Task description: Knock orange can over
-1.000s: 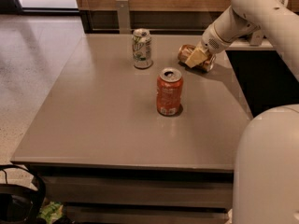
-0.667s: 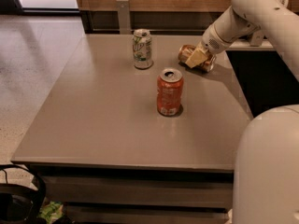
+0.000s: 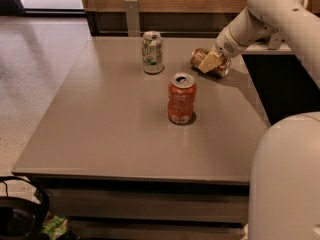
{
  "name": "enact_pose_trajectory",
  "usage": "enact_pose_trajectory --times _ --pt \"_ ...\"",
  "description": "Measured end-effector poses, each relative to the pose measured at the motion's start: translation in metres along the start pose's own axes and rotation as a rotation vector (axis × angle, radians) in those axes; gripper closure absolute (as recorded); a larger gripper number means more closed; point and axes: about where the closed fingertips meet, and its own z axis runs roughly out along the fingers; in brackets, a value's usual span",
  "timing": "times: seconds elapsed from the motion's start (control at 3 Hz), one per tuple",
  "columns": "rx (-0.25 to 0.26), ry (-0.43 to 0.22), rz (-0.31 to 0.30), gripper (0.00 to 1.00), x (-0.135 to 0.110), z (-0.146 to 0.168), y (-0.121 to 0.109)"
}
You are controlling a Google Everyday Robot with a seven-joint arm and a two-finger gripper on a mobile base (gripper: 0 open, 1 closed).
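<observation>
The amber, silver-topped orange can lies on its side behind the upright red-orange dented can — knocked over, apparently. The gripper rests against it — wide or narrow, I cannot tell.

Three cans are on the tabletop. The middle can stands upright near the centre, a little right of it. Behind it and to the left, near the far edge, stands the rear can. The tipped can lies on its side at the far right, right of the rear can and well apart from the middle one. The end effector sits against the tipped can, its arm reaching in from the right.
</observation>
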Motion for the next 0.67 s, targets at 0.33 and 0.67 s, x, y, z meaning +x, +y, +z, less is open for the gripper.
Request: enact_pose_trajectory --times 0.33,0.67 --pt "-0.001 0.0 0.0 0.25 -0.0009 -0.0008 0.0" --pt "-0.001 0.0 0.0 0.01 -0.0009 -0.0008 0.0"
